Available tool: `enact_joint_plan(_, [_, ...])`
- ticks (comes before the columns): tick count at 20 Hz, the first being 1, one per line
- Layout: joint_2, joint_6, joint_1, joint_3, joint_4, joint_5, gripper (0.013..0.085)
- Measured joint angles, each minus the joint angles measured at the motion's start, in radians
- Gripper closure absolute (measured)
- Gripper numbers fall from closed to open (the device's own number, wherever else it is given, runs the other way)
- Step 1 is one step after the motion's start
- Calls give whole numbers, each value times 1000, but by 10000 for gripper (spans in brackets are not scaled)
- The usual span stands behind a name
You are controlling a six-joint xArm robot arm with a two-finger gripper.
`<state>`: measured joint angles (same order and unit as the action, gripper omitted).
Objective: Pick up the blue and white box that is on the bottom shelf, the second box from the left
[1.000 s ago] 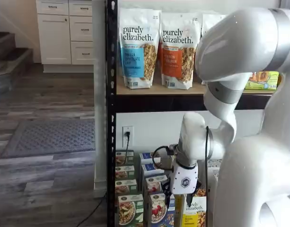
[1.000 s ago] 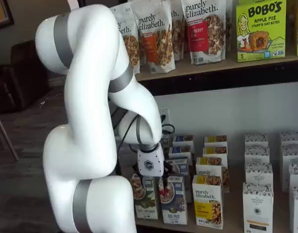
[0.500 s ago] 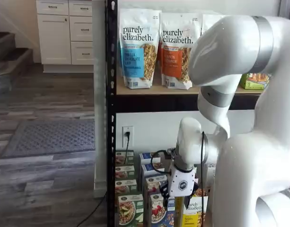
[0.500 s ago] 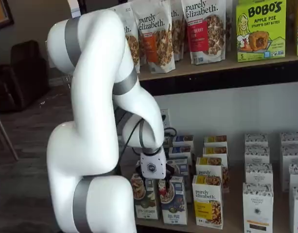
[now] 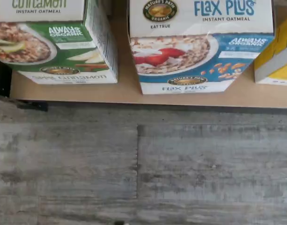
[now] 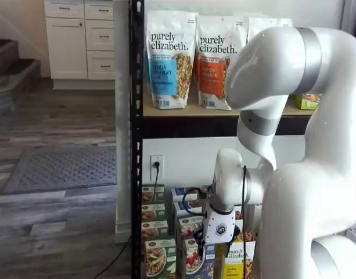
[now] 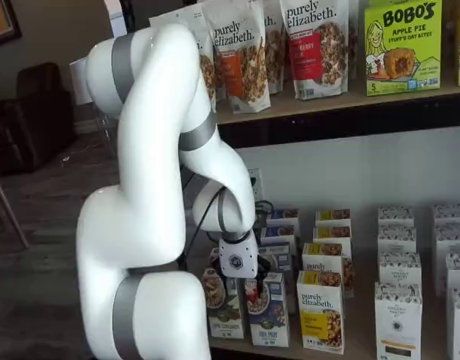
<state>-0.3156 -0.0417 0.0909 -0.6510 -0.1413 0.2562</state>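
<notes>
The blue and white box [image 5: 199, 47] reads "Flax Plus" and shows a bowl with red berries. It stands upright at the front edge of the bottom shelf [image 5: 134, 96]. In both shelf views the box [image 6: 194, 259] [image 7: 266, 309] is in the front row. My gripper [image 6: 217, 249] hangs just above and in front of it, with a gap between its two black fingers and nothing held. It also shows in a shelf view [image 7: 243, 285], right over the box's near top edge. The fingers do not show in the wrist view.
A green and white apple box [image 5: 49, 42] [image 7: 223, 304] stands close on one side of the target. A yellow "purely elizabeth" box [image 5: 276, 56] [image 7: 320, 311] stands on the other. More rows of boxes stand behind. Tall granola bags [image 6: 169, 58] fill the upper board. Grey wood floor [image 5: 134, 164] lies below.
The arm has swung and the gripper has come down and a little sideways toward the front-row boxes. The boxes have not moved.
</notes>
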Motion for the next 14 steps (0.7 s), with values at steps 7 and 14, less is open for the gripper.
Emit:
enact_joint_plan(7, [-73,-32,-3,-64,-30,0,130])
enact_joint_plan(14, [-129,-55,-11,-117,-45,-9,130])
